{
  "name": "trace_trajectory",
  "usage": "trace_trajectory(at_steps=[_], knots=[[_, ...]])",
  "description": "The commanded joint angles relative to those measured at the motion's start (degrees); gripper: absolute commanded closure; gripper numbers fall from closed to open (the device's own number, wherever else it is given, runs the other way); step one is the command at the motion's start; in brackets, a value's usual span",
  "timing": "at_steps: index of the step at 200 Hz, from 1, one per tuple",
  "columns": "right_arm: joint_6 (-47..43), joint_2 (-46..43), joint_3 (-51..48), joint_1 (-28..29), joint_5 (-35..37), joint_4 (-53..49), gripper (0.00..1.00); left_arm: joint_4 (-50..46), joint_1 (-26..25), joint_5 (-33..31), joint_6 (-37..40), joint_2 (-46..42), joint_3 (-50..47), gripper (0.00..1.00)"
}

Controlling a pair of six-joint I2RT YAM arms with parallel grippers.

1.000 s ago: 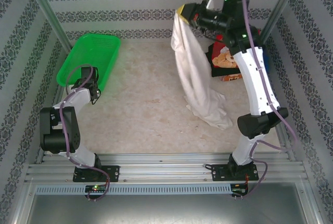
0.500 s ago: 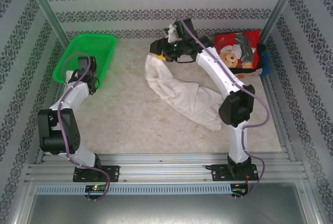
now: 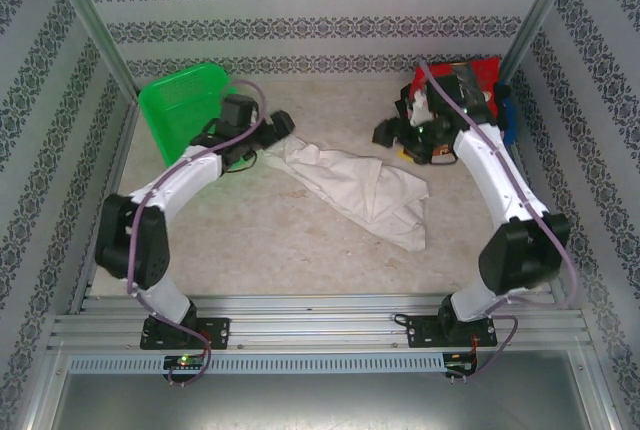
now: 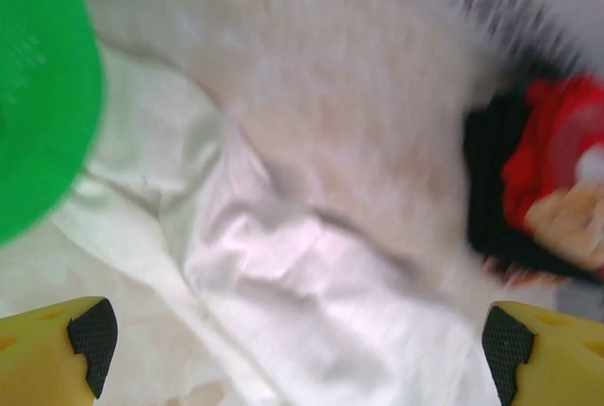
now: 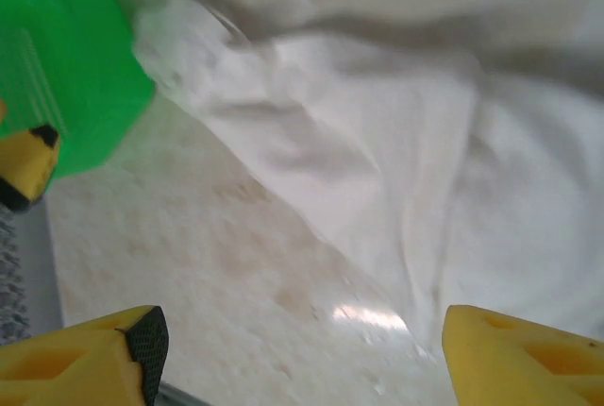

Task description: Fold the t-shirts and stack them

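The white t-shirt point(image 3: 365, 188) lies crumpled on the table, stretching from centre-left to lower right. My left gripper point(image 3: 283, 127) hovers open over the shirt's left end; the left wrist view shows white cloth point(image 4: 311, 274) between its spread fingertips point(image 4: 83, 342). My right gripper point(image 3: 384, 135) is open and holds nothing, just right of the shirt's upper edge. In the right wrist view its yellow fingers point(image 5: 94, 359) frame bare table with the white shirt point(image 5: 425, 170) beyond. The folded red teddy-bear shirt point(image 3: 488, 74) sits at back right, partly behind the right arm, with a blue one point(image 3: 509, 118) beside it.
The green mesh basket point(image 3: 183, 103) stands tilted at back left, just behind the left arm; it is also in the wrist views as a basket point(image 4: 42, 94) and a basket point(image 5: 57, 57). Patterned walls and metal posts enclose the table point(image 3: 280, 230).
The right gripper has let go of the white shirt, which dropped flat onto the table, and pulled back to the right. The left arm swung from the basket to the shirt's left end.
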Motion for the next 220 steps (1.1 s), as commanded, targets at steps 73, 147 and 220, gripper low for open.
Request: trace_trajectory(at_steps=[73, 147, 220], knots=[[3.49, 5.96, -12.64, 1.42, 0.43, 12.95, 0.27, -6.41, 4.86, -5.43, 5.93, 2.55, -5.52, 0.0], [4.46, 12.46, -10.2, 4.45, 3.33, 14.49, 0.32, -8.19, 16.82, -15.52, 6.41, -8.8, -15.82, 0.0], [4.76, 15.55, -8.46, 6.17, 3.46, 15.56, 0.36, -11.7, 27.29, -27.11, 7.11, -17.15, -21.44, 0.0]])
